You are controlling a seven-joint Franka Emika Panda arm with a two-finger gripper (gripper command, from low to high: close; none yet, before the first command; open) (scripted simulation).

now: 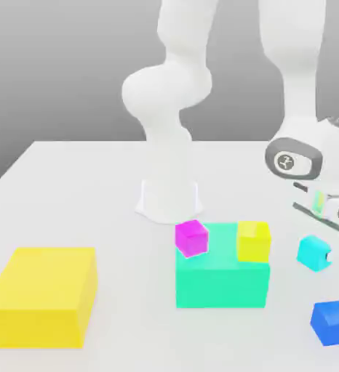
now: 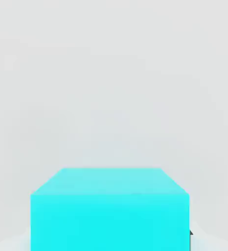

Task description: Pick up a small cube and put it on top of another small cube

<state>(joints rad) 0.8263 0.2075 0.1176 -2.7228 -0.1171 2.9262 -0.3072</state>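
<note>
One cyan cube (image 1: 314, 252) (partly cut off in hand view) below the claw (image 1: 331, 211)

Simulated tabletop (image 1: 70, 189) (flat render): plain grey backdrop, bright blocks.

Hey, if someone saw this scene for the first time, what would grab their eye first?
Probably the big yellow block at the exterior view's left, and the large green block in the middle with a small magenta cube and a small yellow cube on top. At the exterior view's right the hand sits just above a small cyan cube, with a small blue cube nearer the camera.
</note>
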